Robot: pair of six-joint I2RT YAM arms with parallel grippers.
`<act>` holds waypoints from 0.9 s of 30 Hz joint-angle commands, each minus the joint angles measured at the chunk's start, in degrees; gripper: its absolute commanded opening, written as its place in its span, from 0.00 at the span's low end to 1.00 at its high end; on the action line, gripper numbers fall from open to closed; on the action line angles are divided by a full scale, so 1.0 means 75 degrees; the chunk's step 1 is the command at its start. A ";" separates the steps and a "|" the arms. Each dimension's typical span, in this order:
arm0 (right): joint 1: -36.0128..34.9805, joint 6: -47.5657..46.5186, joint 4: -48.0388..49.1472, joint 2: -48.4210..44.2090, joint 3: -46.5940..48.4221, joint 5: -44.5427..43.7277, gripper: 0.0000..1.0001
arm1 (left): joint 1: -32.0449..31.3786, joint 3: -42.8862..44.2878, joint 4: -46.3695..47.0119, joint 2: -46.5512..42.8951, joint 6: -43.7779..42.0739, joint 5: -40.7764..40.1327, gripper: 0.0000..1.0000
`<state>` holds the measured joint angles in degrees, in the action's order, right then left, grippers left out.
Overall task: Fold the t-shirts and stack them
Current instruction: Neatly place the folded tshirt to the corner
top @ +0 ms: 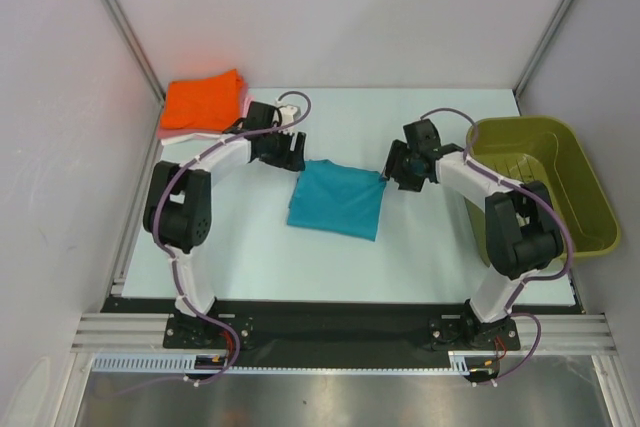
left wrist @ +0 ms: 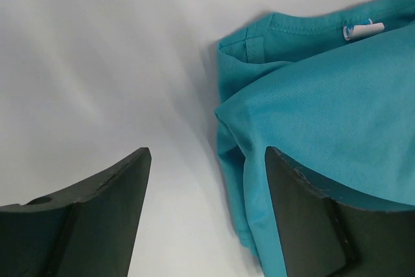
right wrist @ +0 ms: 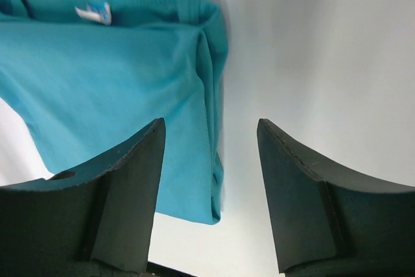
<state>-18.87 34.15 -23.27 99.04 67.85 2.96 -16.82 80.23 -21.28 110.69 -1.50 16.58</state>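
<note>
A teal t-shirt (top: 337,199) lies folded in a rough rectangle in the middle of the table. It also shows in the left wrist view (left wrist: 324,121) and the right wrist view (right wrist: 123,89), with a white neck label. My left gripper (top: 293,154) is open at the shirt's far left corner, its jaws either side of the cloth edge. My right gripper (top: 392,172) is open at the shirt's far right corner, the folded edge between its jaws. An orange t-shirt (top: 203,100) lies folded at the far left on a pale pink one (top: 246,100).
An olive-green plastic basket (top: 545,182) stands at the right edge of the table, beside the right arm. White walls close in the table on three sides. Metal rails run along the near edge by the arm bases.
</note>
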 commanded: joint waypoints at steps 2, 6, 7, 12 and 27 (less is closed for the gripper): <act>-0.0085 0.0263 0.0360 -0.0151 -0.0457 0.0449 0.63 | -0.0031 0.0248 0.0201 0.0602 0.0867 0.0415 0.77; -0.0097 0.0158 0.0407 -0.0432 -0.0563 0.0449 0.63 | -0.0031 0.0482 0.0118 0.1095 0.0949 0.0811 0.75; -0.0097 0.0123 0.0361 -0.0467 -0.0540 0.0414 0.63 | -0.0031 0.0634 0.0107 0.1317 0.1008 0.0894 0.74; -0.0085 -0.0065 0.0091 -0.0783 -0.0540 0.0180 0.62 | -0.0031 0.1138 -0.0081 0.1939 0.1371 0.1398 0.56; 0.0360 -0.0358 -0.0530 -0.1651 -0.0563 -0.0195 0.62 | 0.0039 0.2110 -0.0501 0.1660 0.0225 0.2080 0.00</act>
<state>-16.78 32.73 -26.09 89.84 63.22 3.01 -16.80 91.31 -22.33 126.04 6.59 32.16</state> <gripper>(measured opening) 0.621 0.024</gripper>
